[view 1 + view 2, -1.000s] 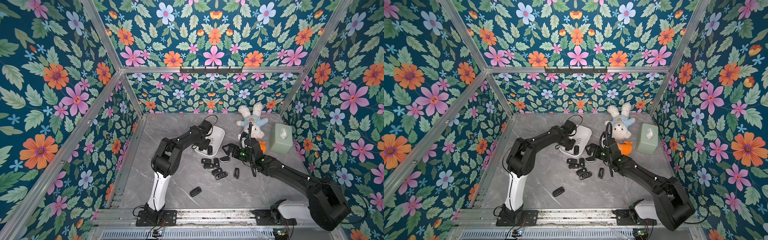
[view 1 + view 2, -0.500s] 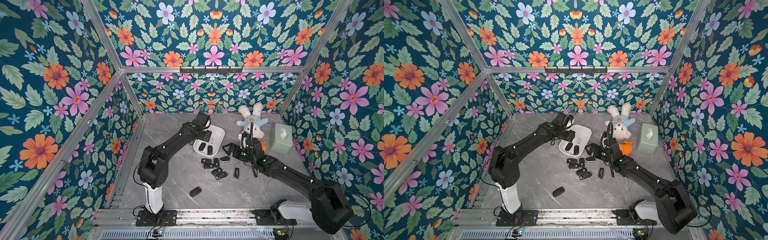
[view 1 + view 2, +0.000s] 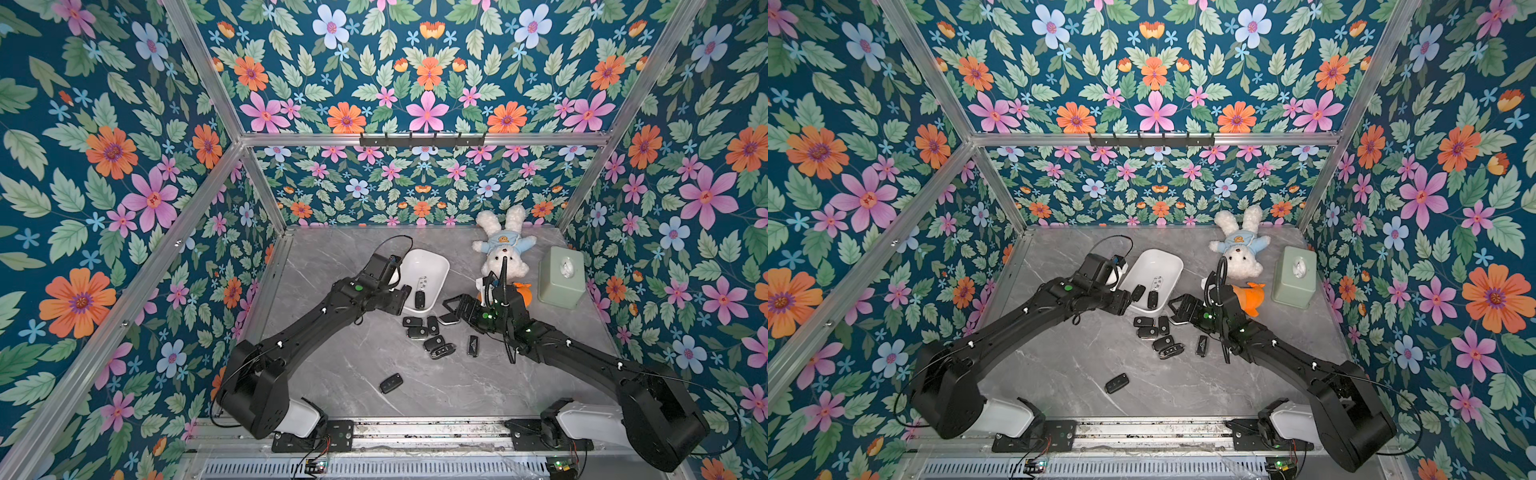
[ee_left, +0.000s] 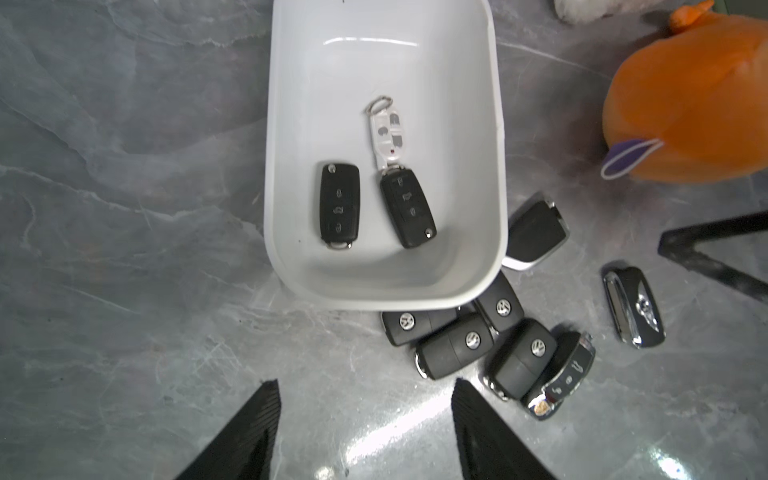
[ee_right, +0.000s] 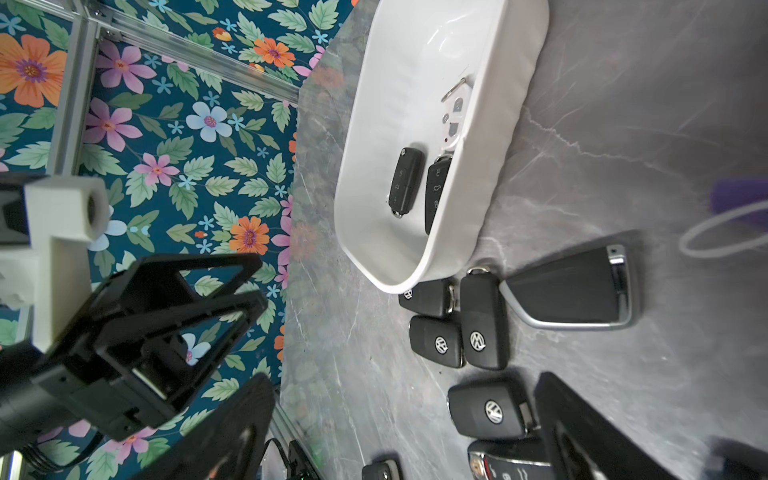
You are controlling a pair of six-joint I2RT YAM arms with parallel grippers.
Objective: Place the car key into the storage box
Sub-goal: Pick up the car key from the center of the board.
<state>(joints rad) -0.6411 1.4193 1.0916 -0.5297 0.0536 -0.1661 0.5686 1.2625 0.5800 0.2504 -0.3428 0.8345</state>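
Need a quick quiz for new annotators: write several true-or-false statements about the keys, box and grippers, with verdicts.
1. The storage box holds two black fobs and one white fob. True.
2. The left gripper is shut on a black key. False: its jaws stand apart and empty.
3. The orange plush lies in the storage box. False: it lies on the table, outside the box.
4. Several Volkswagen keys lie clustered on the table just beside the box. True.
5. The right gripper is open. True.
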